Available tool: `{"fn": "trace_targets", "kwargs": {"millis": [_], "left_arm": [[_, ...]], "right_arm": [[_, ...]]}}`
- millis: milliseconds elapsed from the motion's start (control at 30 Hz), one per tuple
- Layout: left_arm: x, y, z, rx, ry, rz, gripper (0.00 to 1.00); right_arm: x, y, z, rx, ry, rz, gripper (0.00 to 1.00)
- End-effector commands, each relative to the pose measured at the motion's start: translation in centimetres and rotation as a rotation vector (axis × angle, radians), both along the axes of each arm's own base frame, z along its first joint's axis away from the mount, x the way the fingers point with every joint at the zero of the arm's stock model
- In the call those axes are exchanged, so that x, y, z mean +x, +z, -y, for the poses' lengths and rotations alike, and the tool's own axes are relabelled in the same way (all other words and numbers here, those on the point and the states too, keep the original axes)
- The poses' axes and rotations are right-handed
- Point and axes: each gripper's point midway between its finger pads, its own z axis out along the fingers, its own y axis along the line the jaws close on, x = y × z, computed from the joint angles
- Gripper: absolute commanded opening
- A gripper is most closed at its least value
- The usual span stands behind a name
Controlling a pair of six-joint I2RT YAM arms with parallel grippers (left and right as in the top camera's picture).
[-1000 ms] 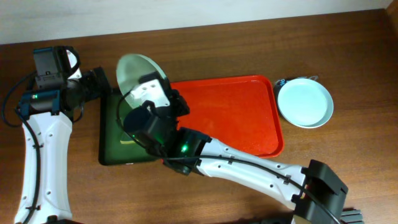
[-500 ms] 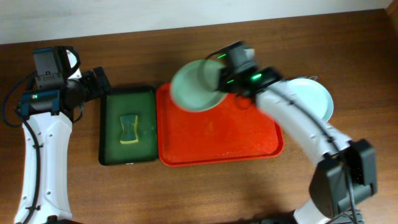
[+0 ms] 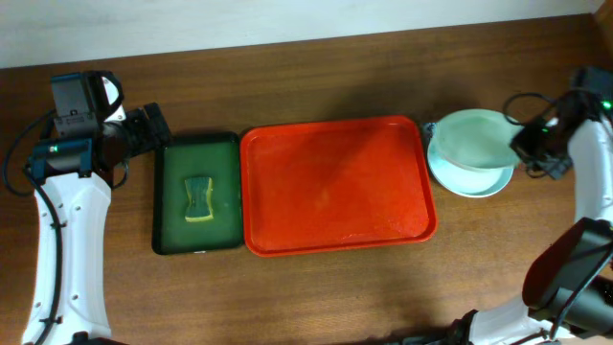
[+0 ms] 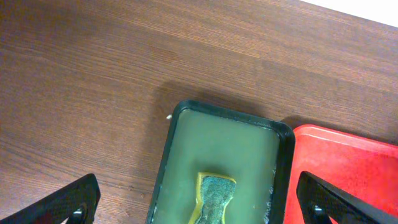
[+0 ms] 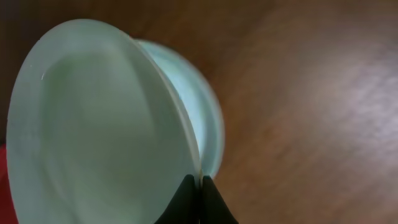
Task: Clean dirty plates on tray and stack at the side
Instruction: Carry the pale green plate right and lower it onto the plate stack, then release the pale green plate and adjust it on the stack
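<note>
**Mint plate over the stack, red tray bare**

At the left end of the wooden table (image 3: 287, 297), the left gripper (image 3: 153, 131) hangs wide open with nothing in it. It sits just off the top-left corner of the dark green tray (image 3: 168, 235), where a yellow-and-green sponge (image 3: 198, 198) lies in the middle. Next over, the red tray (image 3: 335, 182) has no plate on it at all. Off its right edge, by the top-right corner, the right gripper (image 5: 196, 198) is pinched tight on the rim of a pale mint plate (image 3: 467, 139). It holds that plate tilted over a pale blue plate (image 3: 474, 184) resting on the table. Whether more lie beneath, I can't tell. This looks like the stacking step, and a late one. The call now: level the plate, centre it over the one below, lower until it nests, then release the rim. Let go early and it may slide off.
</note>
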Motion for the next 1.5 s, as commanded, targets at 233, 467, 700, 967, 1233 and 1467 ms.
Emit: {"fn": "trace_targets", "kwargs": {"millis": [233,467,700,967,1233,1467], "left_arm": [[0.0,1.2,-0.2,0.000,0.015,0.030,0.99],[0.0,1.2,-0.2,0.000,0.015,0.030,0.99],[0.0,1.2,-0.2,0.000,0.016,0.030,0.99],[0.0,1.2,-0.2,0.000,0.015,0.030,0.99],[0.0,1.2,-0.2,0.000,0.015,0.030,0.99],[0.0,1.2,-0.2,0.000,0.015,0.030,0.99]], "right_arm": [[-1.3,-2.2,-0.2,0.007,0.000,-0.008,0.26],[1.4,-1.6,-5.7,0.083,0.454,0.091,0.70],[0.0,-2.2,-4.8,-0.164,0.411,-0.140,0.93],[-4.7,-2.5,2.4,-0.074,-0.012,-0.132,0.04],[-4.3,-5.2,1.2,0.021,-0.081,-0.058,0.04],[-3.8,-6.1,-0.3,-0.014,0.026,-0.099,0.04]]}}
